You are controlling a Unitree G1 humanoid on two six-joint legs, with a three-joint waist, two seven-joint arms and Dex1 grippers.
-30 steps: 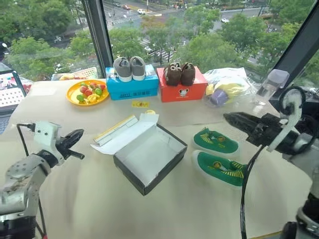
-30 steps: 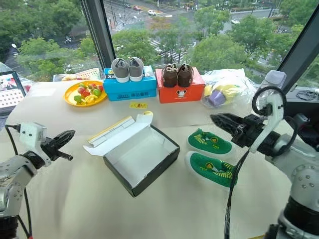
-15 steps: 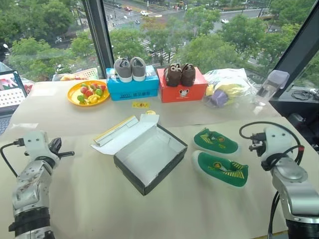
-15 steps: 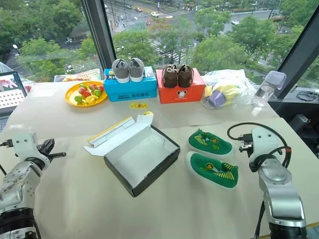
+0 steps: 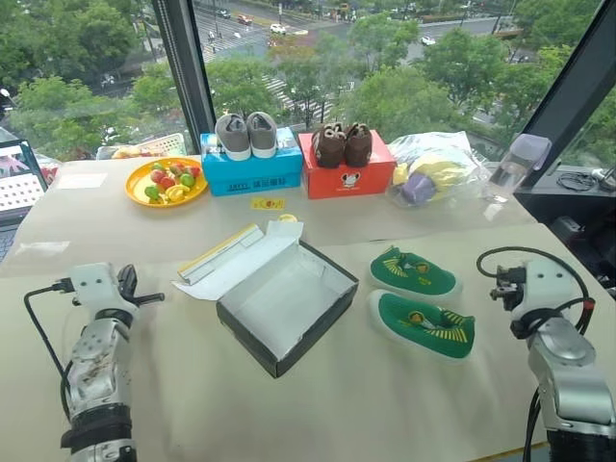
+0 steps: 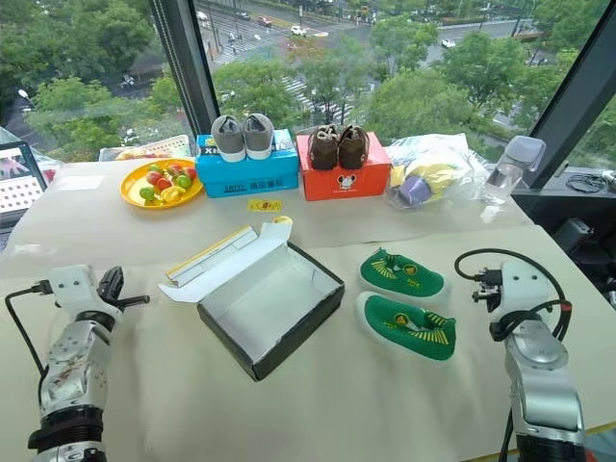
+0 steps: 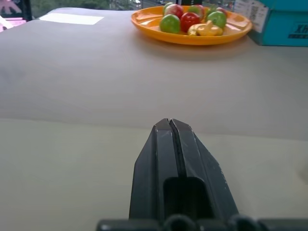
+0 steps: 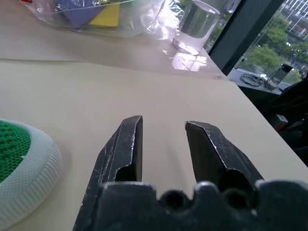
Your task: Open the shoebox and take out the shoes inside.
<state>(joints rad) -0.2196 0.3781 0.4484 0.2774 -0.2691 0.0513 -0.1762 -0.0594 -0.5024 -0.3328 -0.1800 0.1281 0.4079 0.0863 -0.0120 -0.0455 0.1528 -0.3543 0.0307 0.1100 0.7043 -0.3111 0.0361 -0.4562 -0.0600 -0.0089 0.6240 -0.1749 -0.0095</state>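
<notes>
The shoebox (image 5: 286,303) lies open and empty mid-bench, lid flap folded back on its far-left side. Both shoes (image 5: 422,306) sit on the bench (image 5: 337,404) just right of it. The task looks done; nothing more seems needed beyond parking the arms. The left end effector (image 7: 169,126) is closed, empty, well left of the box. The right end effector (image 8: 162,126) is partly open, empty, beside the nearer shoe.

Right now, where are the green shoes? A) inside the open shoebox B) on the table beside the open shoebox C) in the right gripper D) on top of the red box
B: both green shoes lie on the table next to the open shoebox, which shows a bare white inside.
</notes>
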